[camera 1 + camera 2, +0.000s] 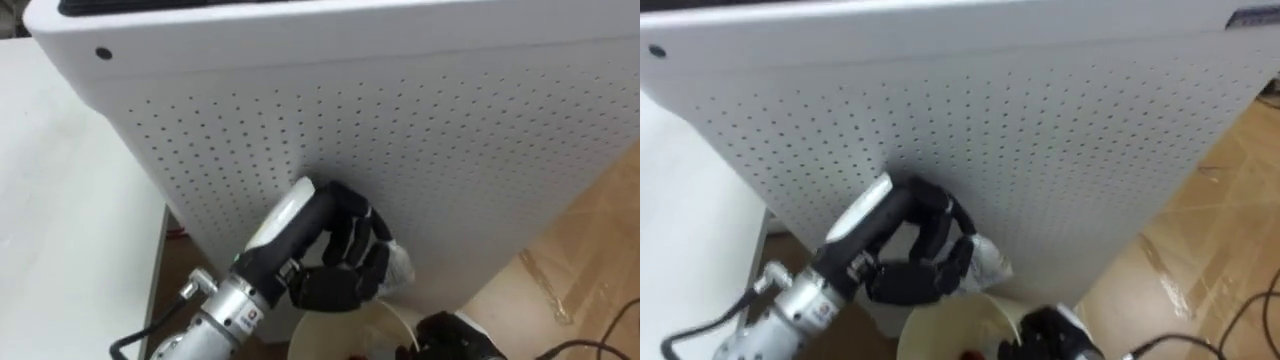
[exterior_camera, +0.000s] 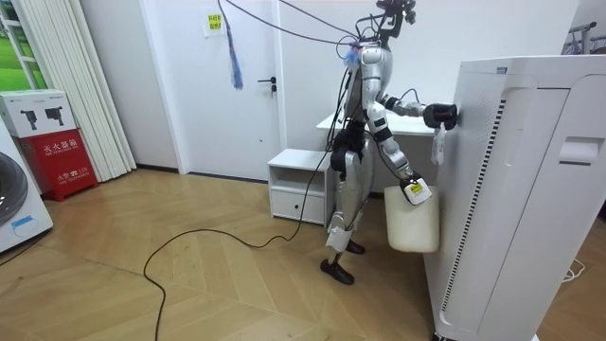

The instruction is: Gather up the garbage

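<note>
Against the perforated white panel [image 1: 430,130], your left hand [image 1: 335,272] clamped round the crumpled white garbage [image 1: 400,265], wad poking past its fingertips, cream bin [image 1: 322,335] lower down the panel.

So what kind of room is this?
Probably a home-style indoor test room: a washing machine at the room view's left, a small white cabinet and a tall white perforated appliance.

Most of the crumpled white scrap [image 1: 400,266] shows outside the curled fingers of the left hand [image 1: 345,255], while the cream bin [image 1: 325,335] and the right hand [image 1: 455,340] at its rim are cut off by the eye views' lower edge.
</note>
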Motion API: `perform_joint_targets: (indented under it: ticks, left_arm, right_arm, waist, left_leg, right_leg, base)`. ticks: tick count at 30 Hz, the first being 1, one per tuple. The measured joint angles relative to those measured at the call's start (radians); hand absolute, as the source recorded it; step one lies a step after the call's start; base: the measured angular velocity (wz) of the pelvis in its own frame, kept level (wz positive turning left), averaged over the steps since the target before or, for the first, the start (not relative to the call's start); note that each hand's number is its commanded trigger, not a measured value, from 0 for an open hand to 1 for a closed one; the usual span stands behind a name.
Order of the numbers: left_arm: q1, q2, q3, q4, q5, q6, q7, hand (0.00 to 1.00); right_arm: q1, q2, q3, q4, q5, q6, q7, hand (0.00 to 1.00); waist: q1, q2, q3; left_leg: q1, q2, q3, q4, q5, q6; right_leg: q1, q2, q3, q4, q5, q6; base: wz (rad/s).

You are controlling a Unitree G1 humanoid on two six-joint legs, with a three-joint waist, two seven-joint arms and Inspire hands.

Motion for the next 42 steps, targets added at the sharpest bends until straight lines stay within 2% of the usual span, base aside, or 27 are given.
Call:
perform_joint_targets:
  ticks: [4, 10, 11, 13, 14, 15, 16, 18, 25, 30, 33, 42]
  left_arm:
    - [-0.001, -0.002, 0.008, 0.061, 0.000, 0.000, 0.000, 1.00]
    - [0.001, -0.005, 0.008, 0.104, 0.000, 0.000, 0.004, 1.00]
    - [0.002, -0.005, 0.006, 0.107, 0.000, 0.000, 0.004, 0.97]
    - [0.002, -0.007, 0.006, 0.117, 0.000, 0.000, 0.004, 0.67]
    - [0.002, -0.008, 0.007, 0.126, 0.000, 0.000, 0.005, 0.60]
    - [0.002, -0.008, 0.008, 0.133, 0.000, 0.000, 0.005, 0.34]
    - [0.002, -0.007, 0.009, 0.142, 0.000, 0.000, 0.005, 0.16]
    - [0.002, -0.007, 0.011, 0.158, 0.000, 0.000, 0.005, 0.00]
    - [0.003, -0.023, 0.006, 0.200, -0.002, 0.009, -0.019, 0.00]
    - [0.003, -0.045, -0.004, 0.227, -0.001, 0.035, -0.048, 0.00]
    - [0.003, -0.043, -0.005, 0.248, -0.006, 0.040, -0.084, 0.00]
    - [0.003, -0.043, -0.032, 0.277, -0.006, 0.073, -0.154, 0.00]
  right_arm:
    - [-0.005, 0.008, 0.000, 0.001, 0.002, 0.000, -0.006, 1.00]
    - [-0.006, 0.007, -0.001, 0.002, 0.003, -0.001, -0.006, 1.00]
    - [-0.007, 0.005, -0.001, 0.005, 0.004, -0.004, -0.007, 1.00]
    - [-0.006, 0.002, -0.001, 0.010, 0.009, -0.007, -0.007, 1.00]
    - [-0.007, 0.002, -0.003, 0.010, 0.013, -0.007, -0.007, 1.00]
    - [-0.007, 0.001, -0.003, 0.010, 0.014, -0.007, -0.007, 1.00]
    - [-0.007, -0.001, -0.004, 0.010, 0.014, -0.007, -0.007, 1.00]
    - [-0.007, -0.005, -0.006, 0.007, 0.018, -0.008, -0.006, 1.00]
    - [-0.008, -0.013, -0.004, 0.007, 0.040, -0.007, -0.005, 1.00]
    - [-0.008, -0.014, -0.003, 0.007, 0.039, -0.007, 0.007, 1.00]
    - [-0.006, -0.016, -0.003, 0.007, 0.040, -0.007, 0.005, 1.00]
    - [-0.007, -0.018, -0.003, 0.008, 0.067, -0.006, 0.004, 1.00]
  waist:
    - [0.007, 0.000, 0.0001]
    - [0.013, -0.001, 0.0006]
    - [0.012, -0.001, 0.0005]
    - [0.011, 0.000, 0.0007]
    - [0.009, 0.000, 0.0009]
    - [0.006, 0.001, 0.0011]
    - [-0.001, 0.002, 0.0018]
    - [-0.003, 0.002, 0.0018]
    - [-0.011, 0.004, 0.0021]
    - [-0.011, 0.012, 0.0032]
    - [-0.010, 0.020, 0.0042]
    - [-0.010, 0.020, 0.0041]
  left_leg:
    - [-0.046, 0.000, 0.002, 0.007, 0.004, 0.000]
    - [-0.065, 0.000, 0.001, 0.006, 0.004, 0.000]
    - [-0.065, 0.000, 0.000, 0.006, 0.004, 0.000]
    - [-0.066, 0.000, -0.002, 0.006, 0.004, 0.000]
    - [-0.068, 0.000, -0.005, 0.007, 0.004, 0.000]
    - [-0.070, 0.000, -0.007, 0.008, 0.004, 0.000]
    - [-0.078, -0.001, -0.009, 0.014, 0.004, 0.000]
    - [-0.089, -0.001, -0.008, 0.016, 0.004, 0.000]
    - [-0.110, -0.002, -0.007, 0.028, 0.004, 0.000]
    - [-0.110, -0.001, -0.008, 0.030, 0.004, 0.000]
    - [-0.108, -0.002, -0.007, 0.030, 0.004, 0.000]
    - [-0.105, -0.003, -0.004, 0.032, 0.006, 0.003]
  right_leg:
    - [-0.052, -0.002, 0.002, 0.017, 0.000, 0.000]
    - [-0.071, -0.003, 0.001, 0.017, 0.000, 0.000]
    - [-0.071, -0.003, -0.004, 0.017, 0.000, 0.000]
    - [-0.070, -0.004, -0.015, 0.016, 0.000, 0.000]
    - [-0.070, -0.004, -0.019, 0.015, 0.000, 0.000]
    - [-0.070, -0.004, -0.020, 0.015, 0.000, 0.000]
    - [-0.072, -0.005, -0.024, 0.015, 0.000, 0.000]
    - [-0.083, -0.006, -0.024, 0.018, 0.000, -0.001]
    - [-0.098, -0.007, -0.026, 0.023, 0.000, -0.001]
    - [-0.097, -0.008, -0.028, 0.023, 0.000, -0.001]
    - [-0.098, -0.010, -0.032, 0.030, 0.000, -0.001]
    - [-0.097, -0.014, -0.041, 0.036, 0.000, -0.001]
  base:
    - [0.00]
    - [0.00]
    - [0.00]
    - [0.05]
    - [0.07]
    - [0.11]
    - [0.10]
    - [0.04]
    - [0.00]
    - [0.00]
    - [0.00]
    - [0.00]
